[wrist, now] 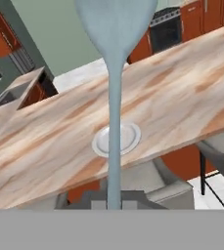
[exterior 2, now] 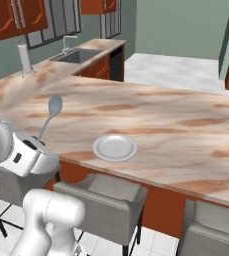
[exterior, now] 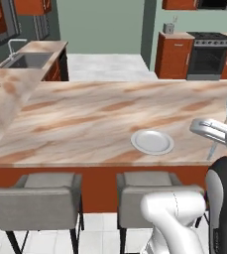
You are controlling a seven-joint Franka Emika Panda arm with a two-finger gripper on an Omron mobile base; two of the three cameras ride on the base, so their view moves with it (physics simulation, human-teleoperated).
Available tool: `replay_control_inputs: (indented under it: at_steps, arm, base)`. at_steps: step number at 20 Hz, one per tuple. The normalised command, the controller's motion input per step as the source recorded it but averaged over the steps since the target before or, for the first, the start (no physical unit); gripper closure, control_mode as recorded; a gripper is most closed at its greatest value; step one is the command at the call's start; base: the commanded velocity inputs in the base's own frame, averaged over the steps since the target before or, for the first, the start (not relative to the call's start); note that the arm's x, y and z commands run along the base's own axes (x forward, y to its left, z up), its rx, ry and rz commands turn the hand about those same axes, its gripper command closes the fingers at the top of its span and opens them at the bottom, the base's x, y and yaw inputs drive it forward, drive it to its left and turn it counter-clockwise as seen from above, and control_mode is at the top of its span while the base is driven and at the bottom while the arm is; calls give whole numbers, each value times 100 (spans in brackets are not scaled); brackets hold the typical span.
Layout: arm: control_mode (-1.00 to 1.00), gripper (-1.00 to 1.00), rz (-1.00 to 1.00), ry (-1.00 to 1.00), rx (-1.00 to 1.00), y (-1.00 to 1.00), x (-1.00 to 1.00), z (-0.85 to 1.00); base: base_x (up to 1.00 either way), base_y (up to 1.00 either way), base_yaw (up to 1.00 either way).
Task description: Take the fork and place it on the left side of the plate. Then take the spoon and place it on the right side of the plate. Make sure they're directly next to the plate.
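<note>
- The gripper (wrist: 114,204) is clenched on the thin handle of the slim pale blue spoon (wrist: 114,97), whose small oval bowl points away from the hand, up and outward
- In the right base view the spoon (exterior 2: 51,112) stands lifted off the marbled pink-and-tan stone counter (exterior 2: 176,125), over the left part of the counter, inside its near edge, well apart from the small round shallow white-grey plate (exterior 2: 115,148)
- The plate (exterior: 152,142) lies flat on the counter close to its near edge, above the two grey stools; no fork can be made out beside it or anywhere else on the counter
- Judging by the grip, the spoon step is in hand: carry it over the counter, then bring it down on the plate's right side
- To do it well, I would turn the handle to run alongside the plate, lower until the spoon lies flat on the stone, and set it just beside the rim without riding onto it
- The long handle swings wide as the hand tilts, so the bowl should be kept off the plate's rim on the way in; a knock could shift the plate
- Let go only once the spoon rests on the stone, otherwise it may bounce or roll away from the plate
- No brand, label or readable writing shows on the spoon, the plate or the counter
</note>
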Motion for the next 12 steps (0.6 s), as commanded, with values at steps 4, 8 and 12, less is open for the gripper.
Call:
replay_control_inputs:
  at_steps: [4, 8, 12]
  arm:
    - [-100, 100, -4, 7, 0, -5, 24, -7]
    - [-100, 100, -11, 34, 0, -49, 95, -31]
    - [-100, 100, -4, 40, 0, -73, 87, -35]
  base:
    - [73, 2, -20]
    - [0, 0, 0]
    - [0, 0, 0]
